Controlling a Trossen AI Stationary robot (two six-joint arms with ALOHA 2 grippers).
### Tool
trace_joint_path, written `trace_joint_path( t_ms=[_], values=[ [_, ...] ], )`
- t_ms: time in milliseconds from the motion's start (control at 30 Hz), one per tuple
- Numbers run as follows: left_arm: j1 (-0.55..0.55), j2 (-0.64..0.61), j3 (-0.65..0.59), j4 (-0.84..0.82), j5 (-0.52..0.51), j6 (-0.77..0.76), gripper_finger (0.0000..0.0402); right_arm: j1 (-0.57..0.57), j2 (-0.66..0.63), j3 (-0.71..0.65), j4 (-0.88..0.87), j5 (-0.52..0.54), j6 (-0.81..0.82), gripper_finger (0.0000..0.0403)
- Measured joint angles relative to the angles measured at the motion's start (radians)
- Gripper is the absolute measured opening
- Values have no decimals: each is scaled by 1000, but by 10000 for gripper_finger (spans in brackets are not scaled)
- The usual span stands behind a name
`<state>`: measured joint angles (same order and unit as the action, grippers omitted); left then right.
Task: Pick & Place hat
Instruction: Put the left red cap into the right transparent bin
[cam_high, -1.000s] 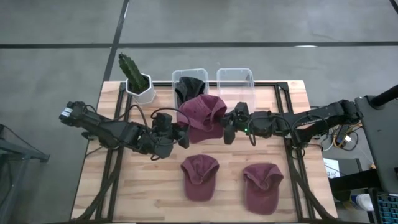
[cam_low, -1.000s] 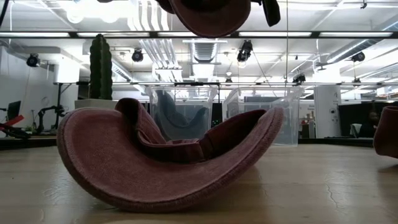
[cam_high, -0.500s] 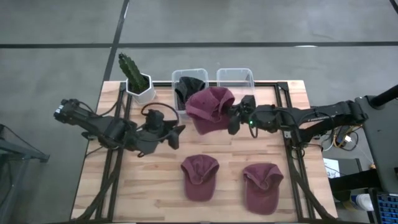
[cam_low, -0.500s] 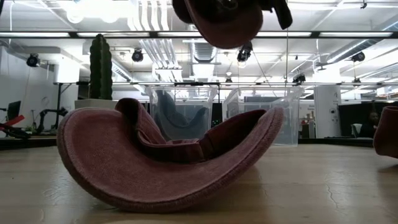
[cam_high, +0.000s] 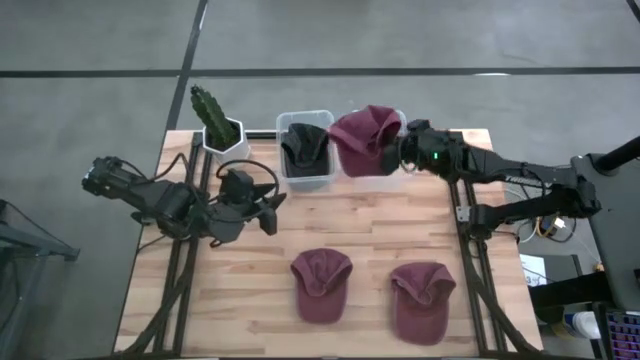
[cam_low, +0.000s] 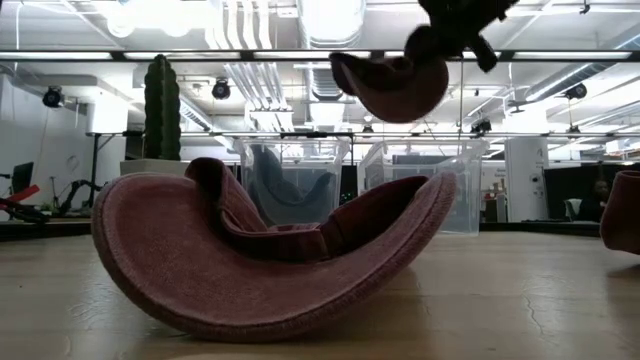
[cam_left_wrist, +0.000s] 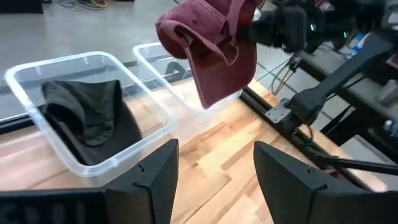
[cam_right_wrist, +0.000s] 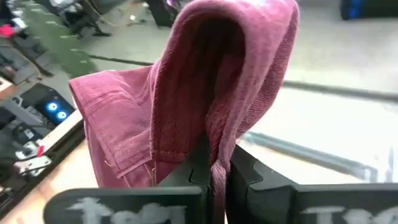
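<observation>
A maroon hat (cam_high: 362, 138) hangs in my right gripper (cam_high: 403, 152) above the right clear bin (cam_high: 378, 116) at the table's far edge. It also shows high in the low view (cam_low: 395, 85) and in the left wrist view (cam_left_wrist: 208, 46). My right gripper (cam_right_wrist: 214, 168) is shut on it. My left gripper (cam_high: 270, 207) hovers open over the table's left middle, its fingers (cam_left_wrist: 146, 180) wide apart and holding nothing. Two more maroon hats (cam_high: 322, 283) (cam_high: 422, 298) lie crown-up on the near part of the table. A black hat (cam_high: 305, 148) lies in the left bin. My right gripper pinches a fold of the maroon hat's cloth at its lower edge (cam_right_wrist: 214, 146) between its two fingers. It comes roughly level from the table's right side. The hat is lifted clear, and its crown (cam_right_wrist: 236, 37) bulges out beyond the fingers while a flap (cam_left_wrist: 217, 84) hangs down.
A potted cactus (cam_high: 218, 125) stands at the far left corner, beside the left bin (cam_high: 290, 120). The nearest maroon hat (cam_low: 270, 255) fills the low view's foreground. Bare wood (cam_high: 350, 225) lies between the bins and the near hats.
My right gripper has carried the maroon hat from above the table's middle toward the far edge, over the right bin, and the hat has turned with it. My left gripper has drawn back from the hat toward the table's left.
</observation>
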<state>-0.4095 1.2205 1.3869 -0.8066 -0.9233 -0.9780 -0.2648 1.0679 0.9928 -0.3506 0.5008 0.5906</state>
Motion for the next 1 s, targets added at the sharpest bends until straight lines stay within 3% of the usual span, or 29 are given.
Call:
trace_joint_path(
  t_ms=[367,600,1000],
  values=[
    [0,0,0,-85,-29,23,199,-361,59,0,-14,-355,-23,11],
    [0,0,0,-85,-29,32,199,-432,107,-2,-78,-392,-34,11],
    [0,0,0,-85,-29,33,200,-434,143,-49,-85,-397,-14,18]
  ],
)
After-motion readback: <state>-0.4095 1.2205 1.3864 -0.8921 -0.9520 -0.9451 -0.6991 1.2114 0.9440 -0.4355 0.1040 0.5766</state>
